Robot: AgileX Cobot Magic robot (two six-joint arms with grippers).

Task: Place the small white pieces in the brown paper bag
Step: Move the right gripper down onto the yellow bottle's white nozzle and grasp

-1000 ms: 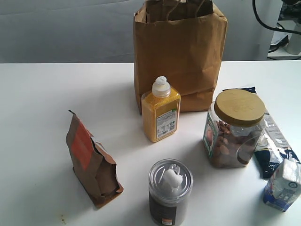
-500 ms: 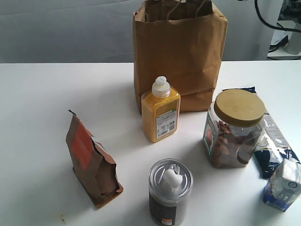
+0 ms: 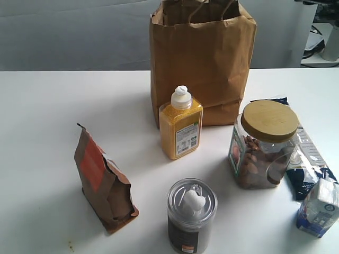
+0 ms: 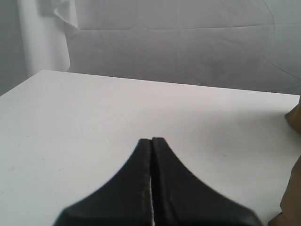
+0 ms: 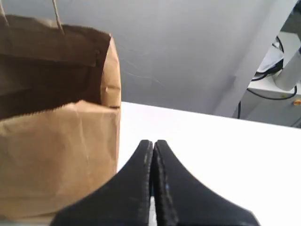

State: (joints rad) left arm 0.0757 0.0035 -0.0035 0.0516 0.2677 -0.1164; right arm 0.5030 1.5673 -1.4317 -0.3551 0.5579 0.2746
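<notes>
The small white pieces (image 3: 193,201) lie clumped on the lid of a silver-topped can (image 3: 190,230) at the table's front middle. The brown paper bag (image 3: 201,58) stands open at the back, with its handles up. Neither gripper shows in the exterior view. In the left wrist view my left gripper (image 4: 151,139) is shut and holds nothing, over bare white table. In the right wrist view my right gripper (image 5: 154,141) is shut and holds nothing, just beside the brown paper bag (image 5: 51,155), whose open mouth is visible.
A yellow bottle (image 3: 181,129) with a white cap stands in front of the bag. A glass jar (image 3: 263,145) with a wooden lid is at the right, with dark packets (image 3: 307,169) and a small carton (image 3: 319,207) beyond it. A small brown pouch (image 3: 100,182) stands front left.
A dark cable at the upper right of the exterior view has moved out of frame. The objects on the table have not moved.
</notes>
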